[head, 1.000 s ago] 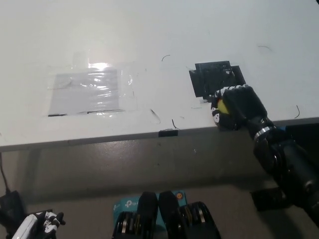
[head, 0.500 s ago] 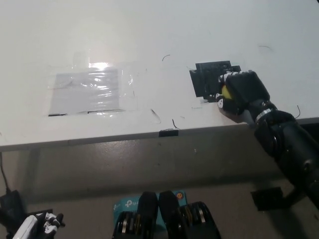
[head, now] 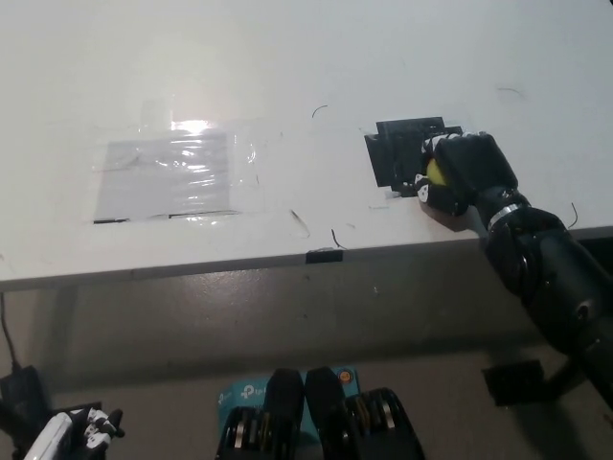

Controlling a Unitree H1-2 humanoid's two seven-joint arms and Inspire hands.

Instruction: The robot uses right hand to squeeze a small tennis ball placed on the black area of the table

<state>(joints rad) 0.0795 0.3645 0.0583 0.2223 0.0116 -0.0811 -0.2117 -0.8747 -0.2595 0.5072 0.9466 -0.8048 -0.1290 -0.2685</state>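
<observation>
A small yellow tennis ball (head: 433,172) shows only as a sliver inside my black right hand (head: 464,171), which is shut on it. The hand hovers at the right edge of the black taped area (head: 400,151) on the white table (head: 306,67), with its shadow on the table just below it. The black forearm runs down to the lower right. My white left hand (head: 84,426) rests low at the bottom left, below the table edge; its fingers are too small to read.
A shiny clear plastic sheet (head: 170,174) is taped to the table at left centre. A small black tape piece (head: 323,255) sits on the table's front edge. Thin dark scribbles mark the tabletop. Below the edge lies grey floor.
My right hand, with the ball in it, has moved up and slightly right from the table's front edge to the black area's right side.
</observation>
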